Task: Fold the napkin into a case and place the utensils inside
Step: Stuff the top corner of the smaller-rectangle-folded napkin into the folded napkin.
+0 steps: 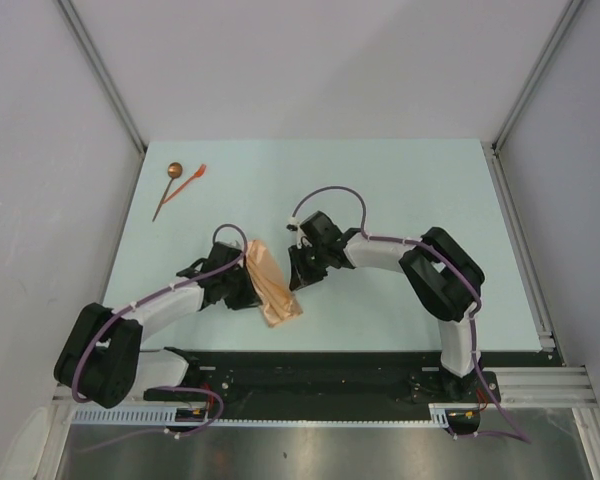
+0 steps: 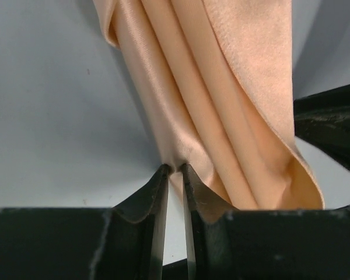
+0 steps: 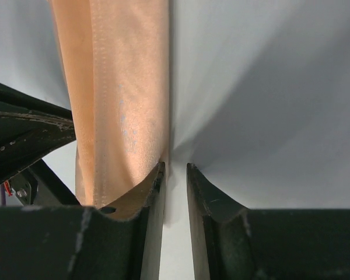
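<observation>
Napkin (image 1: 275, 288), folded into a narrow layered strip, lies on the pale counter (image 1: 410, 190) just ahead of the two arm bases. Its long axis runs away from them, with the far end leaning left. At far left, well apart from the cloth, the spoon (image 1: 168, 188) and the orange fork (image 1: 193, 178) lie close together near the counter's back corner; the left arm (image 1: 150, 312) is the nearer one to them. The left tool (image 2: 175, 170) sits against the strip's left edge, its jaws a thin slit apart with a fold of cloth right at the tips. Whether it pinches that fold cannot be told. On the strip's right side, toward the near end, the right tool (image 3: 175, 168) has its jaws apart with only bare counter between them, and the cloth brushes the outside of one finger. Any coming tuck or lift likely turns on the strip lying between both tools, each meeting a long edge rather than an end.
</observation>
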